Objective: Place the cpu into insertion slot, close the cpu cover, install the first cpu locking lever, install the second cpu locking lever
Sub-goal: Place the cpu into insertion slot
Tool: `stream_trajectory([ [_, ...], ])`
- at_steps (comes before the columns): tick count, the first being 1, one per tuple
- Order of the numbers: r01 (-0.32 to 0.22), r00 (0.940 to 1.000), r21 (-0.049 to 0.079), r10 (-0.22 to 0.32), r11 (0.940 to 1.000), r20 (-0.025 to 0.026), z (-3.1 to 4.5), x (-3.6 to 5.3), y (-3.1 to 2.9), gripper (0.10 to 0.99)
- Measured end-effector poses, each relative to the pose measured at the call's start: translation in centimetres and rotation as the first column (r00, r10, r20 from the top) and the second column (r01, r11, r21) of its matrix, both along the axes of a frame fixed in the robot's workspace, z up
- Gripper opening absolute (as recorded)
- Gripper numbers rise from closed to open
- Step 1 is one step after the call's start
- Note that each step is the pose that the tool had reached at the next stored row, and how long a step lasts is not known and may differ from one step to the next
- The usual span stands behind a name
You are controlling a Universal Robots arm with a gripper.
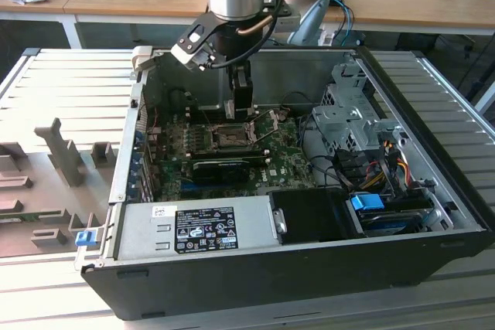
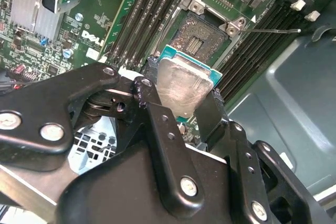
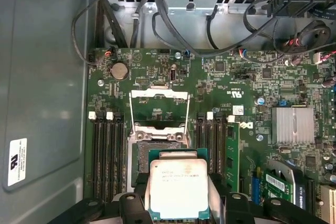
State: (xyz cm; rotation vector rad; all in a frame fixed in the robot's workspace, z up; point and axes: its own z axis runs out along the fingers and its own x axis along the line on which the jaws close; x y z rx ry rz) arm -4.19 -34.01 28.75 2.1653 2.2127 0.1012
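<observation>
Cpu [image 2: 186,85] clamped by two opposite edges between the black fingers [image 2: 157,119] of the gripper [image 2: 182,95], silver top up, hanging partly over one edge of the open socket [image 3: 140,156] near the middle of the motherboard [image 3: 236,77], not yet seated; cover [image 3: 159,94] tipped up and back at the socket's opposite edge, well clear of the opening. Best done slowly: keep the chip level; square its corners to the socket frame; lower straight down with no sideways slide over the pins; release only once flat all round.
</observation>
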Motion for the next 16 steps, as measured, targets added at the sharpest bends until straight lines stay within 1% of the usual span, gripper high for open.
stream_trajectory([
  [4,-0.004,1.0,0.0,0.004,1.0,-0.0003,-0.38,-0.01,0.0,0.533],
  [8,-0.025,0.9997,0.001,0.025,0.9997,-0.0003,-1.16,-0.1,0.0,0.533],
  [11,-0.024,0.9997,0.001,0.024,0.9997,-0.0003,-1.58,-0.36,0.0,0.533],
  [13,-0.024,0.9997,0.001,0.024,0.9997,-0.0004,-1.73,-0.42,0.0,0.533],
  [15,0.004,1.0,0.001,-0.004,1.0,-0.0003,-2.18,-0.56,0.0,0.533],
  [16,0.005,1.0,0.001,-0.005,1.0,-0.0004,-2.31,-0.59,0.0,0.533],
])
